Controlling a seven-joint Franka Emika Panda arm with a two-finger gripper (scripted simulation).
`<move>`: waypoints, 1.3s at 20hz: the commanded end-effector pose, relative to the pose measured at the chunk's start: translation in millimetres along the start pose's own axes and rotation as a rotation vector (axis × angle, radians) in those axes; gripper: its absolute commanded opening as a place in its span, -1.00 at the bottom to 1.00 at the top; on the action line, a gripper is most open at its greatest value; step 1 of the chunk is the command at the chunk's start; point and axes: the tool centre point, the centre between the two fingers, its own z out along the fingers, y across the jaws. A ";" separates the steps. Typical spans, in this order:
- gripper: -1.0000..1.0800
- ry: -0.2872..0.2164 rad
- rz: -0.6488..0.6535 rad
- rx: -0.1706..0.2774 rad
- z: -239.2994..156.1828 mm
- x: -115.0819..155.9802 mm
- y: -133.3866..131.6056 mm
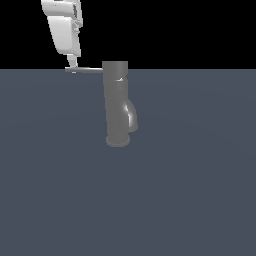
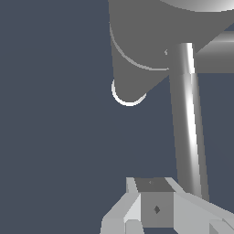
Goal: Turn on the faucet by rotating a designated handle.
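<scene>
Both views show pincer (image 1: 74,64) at handle (image 1: 85,70) tip; open/clenched: can't tell.

The hand (image 1: 73,64) meets the faucet (image 1: 118,105) handle's (image 1: 85,70) outer end.

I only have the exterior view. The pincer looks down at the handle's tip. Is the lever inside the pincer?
Observer: On the wrist view, the handle runs past one side of the pincer, not through its middle.
Operator: Open or shut?
Observer: Cannot tell; only its grey block with a small diamond mark shows.
Operator: Anything near the lever?
Observer: The faucet's upright body shows from above, its base bright-rimmed, at the handle's inner end.
</scene>
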 end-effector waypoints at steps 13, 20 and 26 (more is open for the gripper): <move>-1.00 0.001 0.002 -0.003 -0.1 3.9 38.7; -1.00 0.001 0.002 -0.003 -0.1 5.1 57.1; -1.00 0.001 0.003 -0.003 -0.3 6.3 73.0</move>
